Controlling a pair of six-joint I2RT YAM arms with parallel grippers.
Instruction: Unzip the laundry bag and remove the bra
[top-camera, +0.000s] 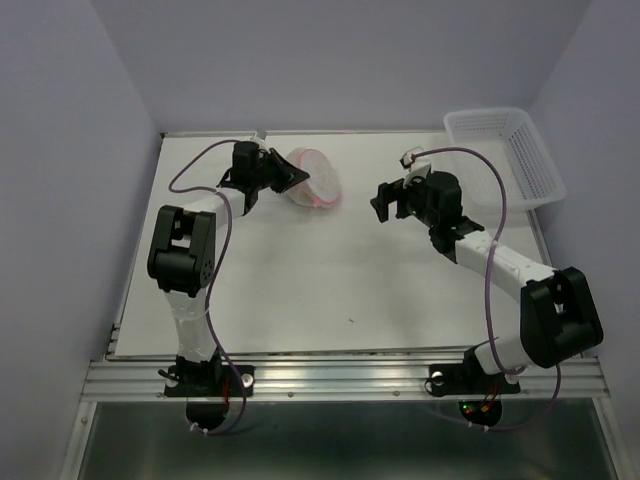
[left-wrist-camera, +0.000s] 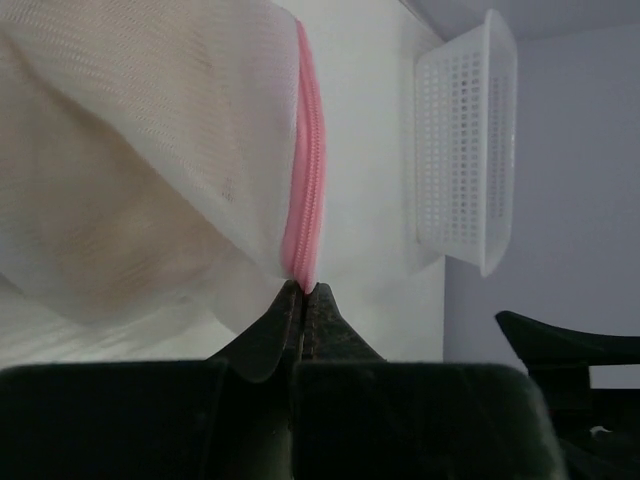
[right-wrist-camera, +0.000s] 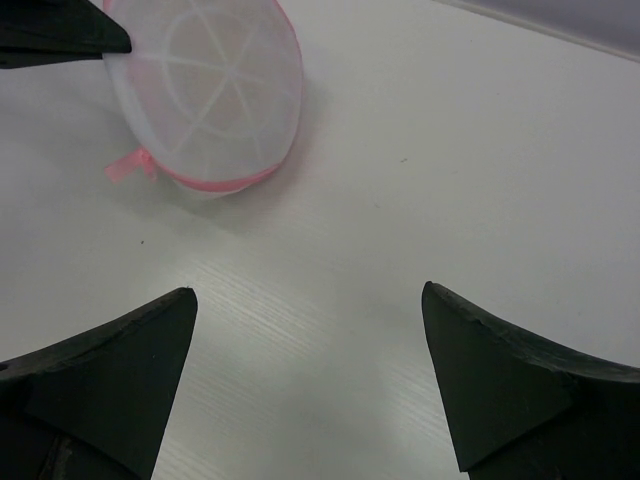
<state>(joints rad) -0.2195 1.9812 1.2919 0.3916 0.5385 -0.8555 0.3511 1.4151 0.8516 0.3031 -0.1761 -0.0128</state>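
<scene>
Two arms stood over the table (top-camera: 300, 300), and only the left one had work in hand. The left gripper (left-wrist-camera: 303, 291) was clenched tight on the pink zipper rim (left-wrist-camera: 310, 150) of the laundry bag (top-camera: 316, 178), its tips pinching the near end of that rim. The bag lay toward the far left of the table, tipped on its side, its zipper not yet opened. Through the mesh a tan shade showed, probably the bra (left-wrist-camera: 90, 250), though the weave blurred it too much to be sure. The right gripper (right-wrist-camera: 309, 293) hung released, jaws wide, near the bag on its right and not touching it. A white basket (top-camera: 508, 152) sat at the far right corner.

To do this step well, I judged, the left pinch should serve as the anchor while the right one went for the little pink tab (right-wrist-camera: 128, 165) sticking out at the bag's edge, likely the pull. Drawing it along the rim's curve, not away from it, would keep the light bag from dragging or lifting.
</scene>
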